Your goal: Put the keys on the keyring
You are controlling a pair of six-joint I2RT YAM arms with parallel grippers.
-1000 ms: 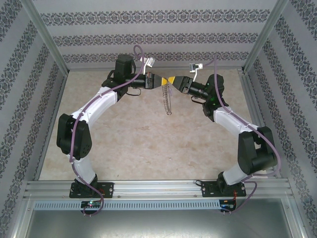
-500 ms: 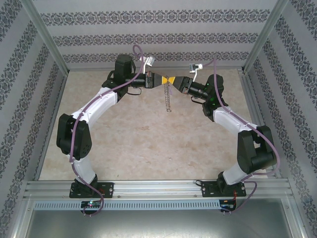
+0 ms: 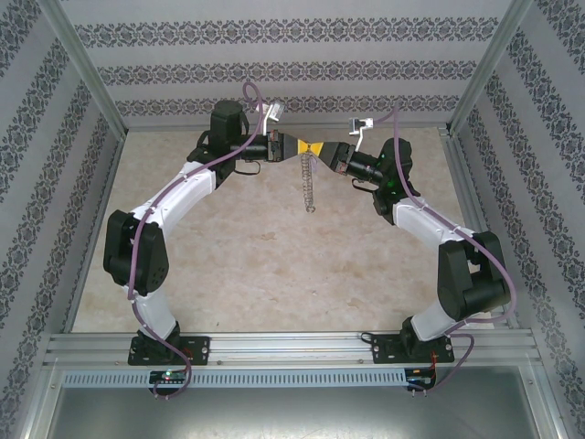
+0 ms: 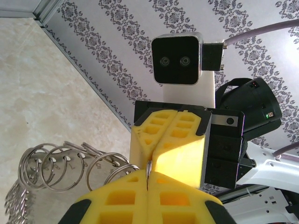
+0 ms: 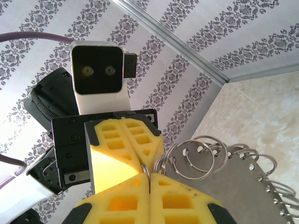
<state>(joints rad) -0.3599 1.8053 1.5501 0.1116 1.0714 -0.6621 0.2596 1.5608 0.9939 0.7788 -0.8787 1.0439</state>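
Observation:
My left gripper [image 3: 306, 148] and right gripper [image 3: 322, 150] meet tip to tip high at the back of the table. Both are shut on one small silver ring [image 4: 148, 169] at the top of the keyring [image 3: 309, 186], which hangs below them like a chain, edge-on. In the right wrist view the keyring [image 5: 233, 186] is a flat grey metal round with holes along its rim. Silvery keys [image 5: 201, 154], looking like split rings, fringe that rim; the keys [image 4: 60, 161] also fan out left of my left gripper [image 4: 148, 175]. My right gripper [image 5: 149, 177] pinches the ring [image 5: 145, 169]. The pale-purple piece is hidden.
The beige table [image 3: 274, 265] lies below the hanging keyring. Patterned walls [image 3: 292, 73] close in the back and both sides. An aluminium rail [image 3: 292, 346] runs along the near edge by the arm bases.
The left gripper stayed shut and the right one closed, tip to tip; both hardly moved. The hanging keyring swung a little.

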